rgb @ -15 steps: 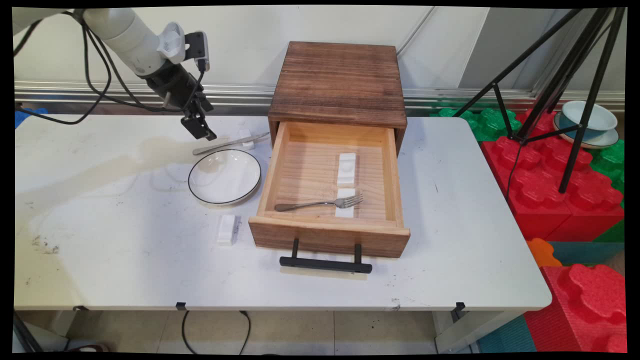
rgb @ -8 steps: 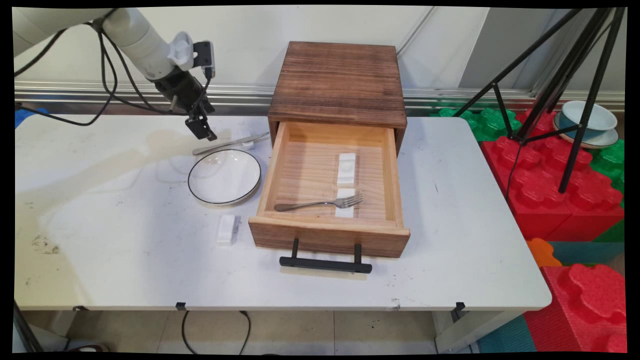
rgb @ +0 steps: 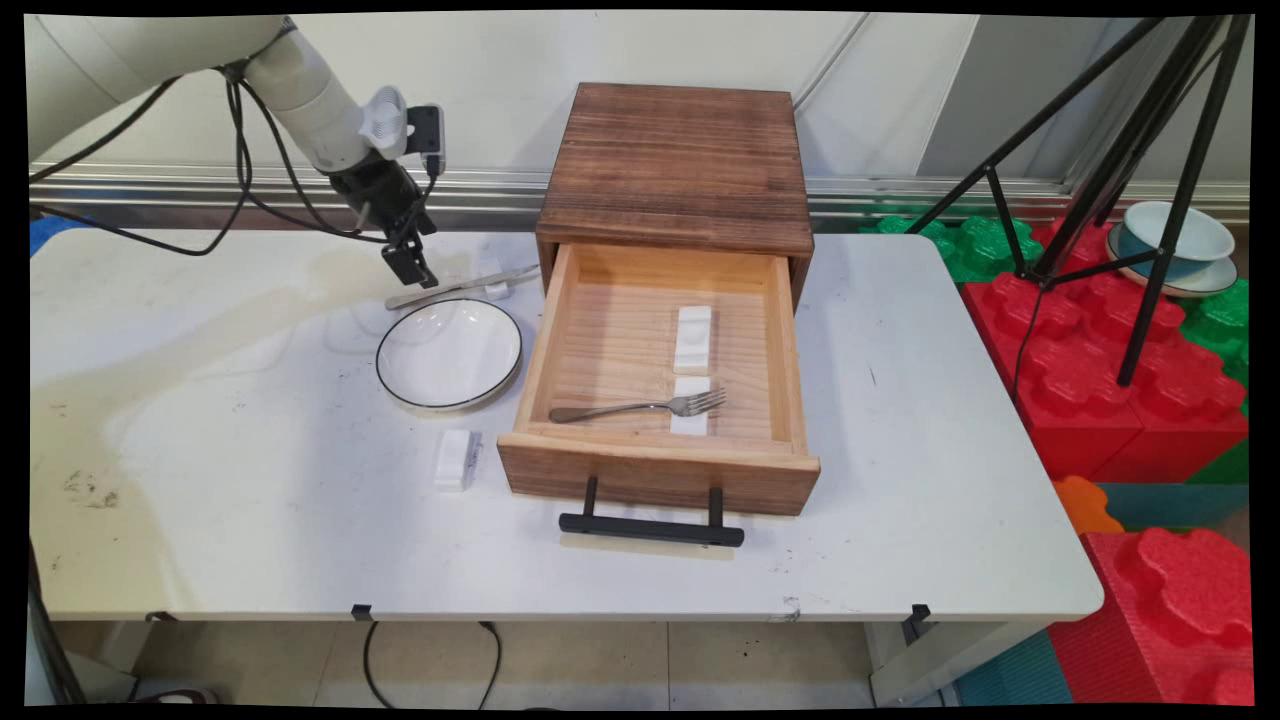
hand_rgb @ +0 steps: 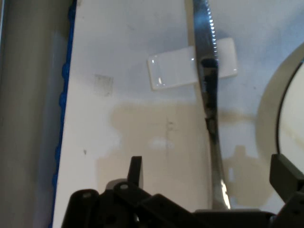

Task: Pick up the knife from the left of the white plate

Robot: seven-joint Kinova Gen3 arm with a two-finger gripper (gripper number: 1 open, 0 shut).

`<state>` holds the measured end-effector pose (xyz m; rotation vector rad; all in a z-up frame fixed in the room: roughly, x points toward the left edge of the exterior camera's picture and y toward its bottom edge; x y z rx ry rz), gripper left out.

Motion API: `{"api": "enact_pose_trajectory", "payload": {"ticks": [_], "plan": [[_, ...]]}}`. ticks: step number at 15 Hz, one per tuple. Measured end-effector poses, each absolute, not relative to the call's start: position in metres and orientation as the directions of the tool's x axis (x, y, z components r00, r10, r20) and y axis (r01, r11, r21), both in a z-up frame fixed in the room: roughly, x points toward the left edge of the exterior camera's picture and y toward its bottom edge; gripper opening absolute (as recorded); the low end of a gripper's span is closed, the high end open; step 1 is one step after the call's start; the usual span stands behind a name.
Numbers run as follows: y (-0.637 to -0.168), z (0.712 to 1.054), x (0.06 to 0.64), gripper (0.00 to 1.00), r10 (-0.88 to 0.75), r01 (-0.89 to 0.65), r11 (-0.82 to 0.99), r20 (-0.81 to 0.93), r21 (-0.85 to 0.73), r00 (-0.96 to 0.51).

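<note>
Only the hand view shows jaws wide astride the knife [hand_rgb: 209,95] (apparently serrated).

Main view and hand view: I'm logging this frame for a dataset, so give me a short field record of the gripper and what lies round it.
gripper: black two-finger gripper, fingers open in the hand view, holding nothing
nearest thing: table knife, lying across a small white rest
beside it: white plate with a dark rim, next to the knife
drawer: wooden drawer pulled open, holding a fork and two white rests
table: white table, with another white rest near the drawer front
</note>
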<state>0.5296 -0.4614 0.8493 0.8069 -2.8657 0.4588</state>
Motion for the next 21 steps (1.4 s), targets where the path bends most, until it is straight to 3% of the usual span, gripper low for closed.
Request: {"api": "enact_pose_trajectory", "payload": {"ticks": [19, 20, 21], "plan": [[-0.5, 0.808, 0.526, 1.0, -0.453, -0.485, 0.85, 0.184, -0.206, -0.872], [-0.5, 0.807, 0.526, 0.0, -0.454, -0.486, 0.85, 0.185, -0.204, -0.872], [-0.5, 0.806, 0.526, 0.0, -0.455, -0.487, 0.85, 0.186, -0.202, -0.871]]}}
